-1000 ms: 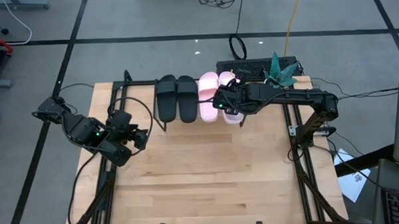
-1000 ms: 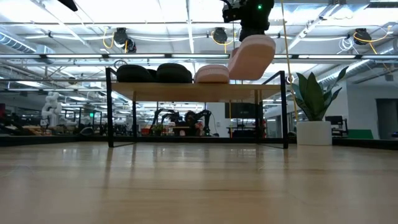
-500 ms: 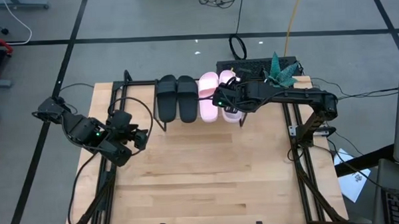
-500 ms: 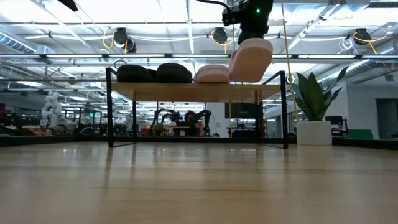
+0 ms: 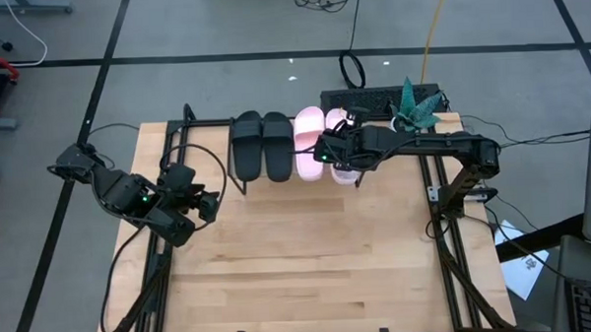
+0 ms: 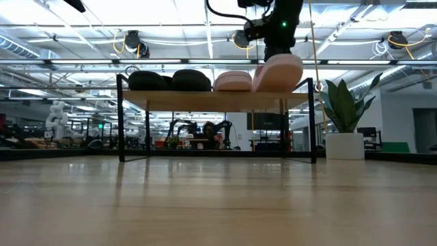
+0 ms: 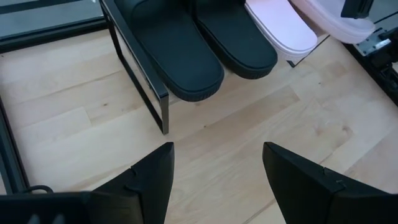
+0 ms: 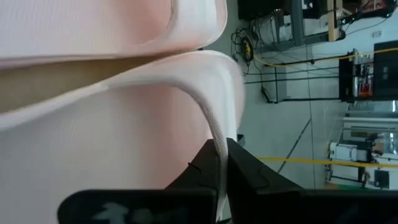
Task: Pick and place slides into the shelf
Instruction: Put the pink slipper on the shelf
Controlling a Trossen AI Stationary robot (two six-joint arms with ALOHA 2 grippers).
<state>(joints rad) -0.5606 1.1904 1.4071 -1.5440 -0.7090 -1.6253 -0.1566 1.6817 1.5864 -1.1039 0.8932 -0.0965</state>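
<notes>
- The fourth slide, a pale pink one (image 6: 278,72), sits at the right end of the shelf (image 6: 217,99); in the low view it is tilted, its near end raised above the plank; in the high view it (image 5: 343,170) lies just beside the other pink slide (image 5: 309,145).
- The right gripper (image 5: 332,151) is clamped on this tilted slide; the right wrist view shows its dark fingers (image 8: 239,168) pinched together on the thin edge of the pink strap (image 8: 214,124); the right arm reaches in over the shelf from the table's right side.
- Three slides already lie flat on the shelf, side by side and touching: two black slides (image 5: 246,143) (image 5: 277,145) on the left, then the pink one; in the low view their rounded ends (image 6: 191,80) line up along the plank.
- The shelf stands at the far edge of the wooden table (image 5: 299,264), on thin black legs (image 7: 138,81).
- The left gripper (image 5: 200,204) waits over the table's left side, well apart from the shelf; its fingers (image 7: 152,180) stand apart with nothing between them; its wrist view looks at the heels of the black slides (image 7: 180,59) and the shelf's corner.
- To the right of the shelf a green potted plant (image 6: 345,109) stands in a white pot.
</notes>
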